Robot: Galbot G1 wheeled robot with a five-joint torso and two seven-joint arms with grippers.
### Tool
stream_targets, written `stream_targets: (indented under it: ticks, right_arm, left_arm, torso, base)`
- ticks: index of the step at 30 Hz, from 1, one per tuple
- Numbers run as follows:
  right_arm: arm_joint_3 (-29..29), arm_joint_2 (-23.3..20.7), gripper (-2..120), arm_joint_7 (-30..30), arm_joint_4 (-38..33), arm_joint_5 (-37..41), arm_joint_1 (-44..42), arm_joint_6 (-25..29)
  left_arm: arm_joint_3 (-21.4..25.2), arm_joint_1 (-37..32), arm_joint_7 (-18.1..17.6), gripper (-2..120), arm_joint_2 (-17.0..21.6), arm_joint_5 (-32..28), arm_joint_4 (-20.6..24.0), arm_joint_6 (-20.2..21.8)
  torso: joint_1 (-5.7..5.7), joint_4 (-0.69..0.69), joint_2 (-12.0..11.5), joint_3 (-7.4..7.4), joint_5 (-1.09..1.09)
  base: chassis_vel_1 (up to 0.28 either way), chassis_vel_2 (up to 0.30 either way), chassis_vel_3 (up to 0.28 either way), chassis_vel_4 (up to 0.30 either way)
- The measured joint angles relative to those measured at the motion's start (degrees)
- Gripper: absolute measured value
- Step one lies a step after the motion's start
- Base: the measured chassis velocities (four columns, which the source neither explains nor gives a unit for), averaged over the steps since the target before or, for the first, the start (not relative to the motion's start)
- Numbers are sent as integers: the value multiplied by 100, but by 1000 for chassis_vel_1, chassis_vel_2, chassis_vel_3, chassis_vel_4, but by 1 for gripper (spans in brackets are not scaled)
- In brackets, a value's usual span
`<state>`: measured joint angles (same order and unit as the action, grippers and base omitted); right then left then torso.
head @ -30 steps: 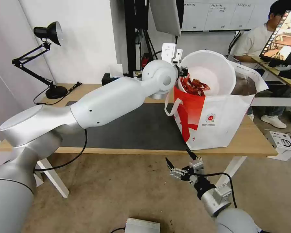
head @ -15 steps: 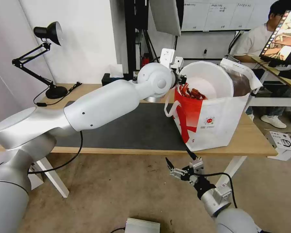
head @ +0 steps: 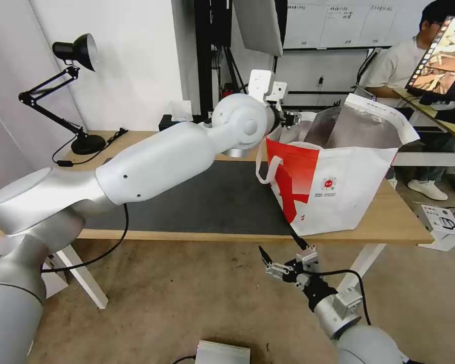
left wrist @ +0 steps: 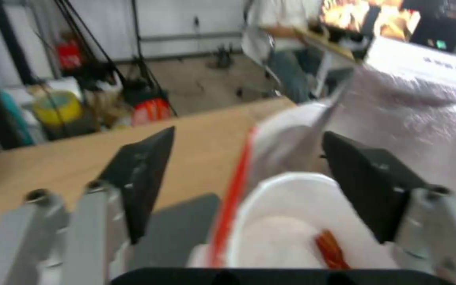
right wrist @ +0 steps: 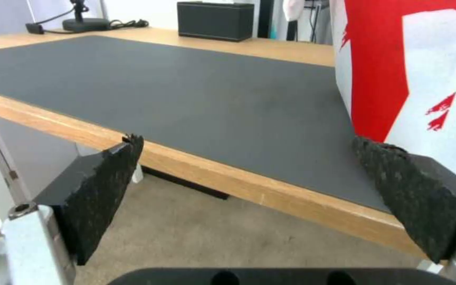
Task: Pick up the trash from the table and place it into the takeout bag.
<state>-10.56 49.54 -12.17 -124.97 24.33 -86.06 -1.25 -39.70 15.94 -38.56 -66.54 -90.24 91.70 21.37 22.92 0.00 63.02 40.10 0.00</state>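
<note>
Below the spread jaws, white bowl (left wrist: 286, 221).

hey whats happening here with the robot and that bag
The robot is clearing trash into the red-and-white takeout bag on the table. Its left end effector hangs open at the bag's near rim, over the white bowl with red scraps, which sits inside the bag beneath the fingers. The right end effector is parked open below the table's front edge.

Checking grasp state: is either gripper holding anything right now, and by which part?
Nothing is held. The left gripper is open above the bowl lying in the bag. The right gripper is open below the table edge.
</note>
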Motion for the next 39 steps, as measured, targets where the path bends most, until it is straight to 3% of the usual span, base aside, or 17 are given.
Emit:
stream_targets:
  ticks: [4,5,8,9,10,11,12,13,14,15,18,19,21,24,26,34,39]
  right_arm:
    - [0,0,100,0,0,0,0,0]
    - [0,0,100,0,0,0,0,0]
    - [0,-1,100,-1,0,0,0,0]
    - [0,-1,100,-1,0,0,0,0]
    - [0,0,100,1,0,0,0,0]
    - [0,0,100,0,0,0,0,0]
    - [0,0,100,0,0,0,0,0]
    - [0,0,100,1,0,0,0,0]
    - [-1,-1,100,-1,0,0,-1,-1]
    - [-1,-1,100,-1,0,0,-1,-1]
    - [0,0,100,0,0,0,0,0]
    - [0,0,100,0,0,0,0,0]
    - [0,0,100,0,0,0,-1,0]
    - [-1,-1,100,0,1,0,0,0]
    - [0,-1,100,0,0,0,0,0]
    - [0,0,100,0,0,0,0,0]
    - [-1,0,100,0,0,0,0,0]
  left_arm:
    - [105,-265,269,96,627,562,389,-468]
    - [105,-265,269,96,627,562,389,-468]
    - [214,-627,658,99,1385,1234,667,-818]
    - [214,-627,658,99,1385,1234,667,-818]
    - [372,-943,909,100,1813,1622,821,-1015]
    - [962,-1898,1360,100,2547,2064,1114,-1235]
    - [962,-1898,1360,100,2547,2064,1114,-1235]
    - [2220,-3319,1684,100,3250,2204,1540,-1335]
    - [3135,-4347,1872,100,3636,2333,1750,-1428]
    - [3135,-4347,1872,100,3636,2333,1750,-1428]
    - [4388,-5802,2061,100,3888,2554,1952,-1656]
    - [4388,-5802,2061,100,3888,2554,1952,-1656]
    - [4998,-6728,2174,100,3934,2855,2034,-1949]
    - [5293,-7164,2262,100,3898,3077,2061,-2065]
    - [5727,-7692,2339,100,3709,3400,2095,-2267]
    - [6061,-8293,2257,100,3069,3885,2177,-2509]
    - [6585,-9212,2196,100,2574,4429,2245,-2709]
  torso:
    - [0,-1,0,0,-1]
    - [0,-1,0,0,-1]
    - [0,0,0,0,-2]
    - [0,0,0,0,-2]
    - [0,2,0,0,-3]
    - [0,5,0,1,-7]
    - [0,5,0,1,-7]
    - [-1,0,1,-1,1]
    - [0,1,0,0,-6]
    - [0,1,0,0,-6]
    - [-1,4,1,-1,-1]
    - [-1,4,1,-1,-1]
    - [-1,1,1,-1,1]
    - [-1,-1,1,0,0]
    - [-1,2,1,-1,4]
    - [0,-1,0,0,0]
    - [-1,1,0,0,0]
  base:
    - [0,0,0,0]
    - [0,0,0,0]
    - [0,0,0,0]
    - [0,0,0,0]
    - [0,0,0,0]
    - [0,0,0,0]
    - [0,0,0,0]
    - [0,0,0,0]
    - [0,0,0,0]
    - [0,0,0,0]
    - [0,0,0,0]
    - [0,0,0,0]
    - [0,0,0,0]
    - [0,0,0,0]
    - [0,0,0,0]
    - [0,0,0,0]
    - [0,0,0,0]
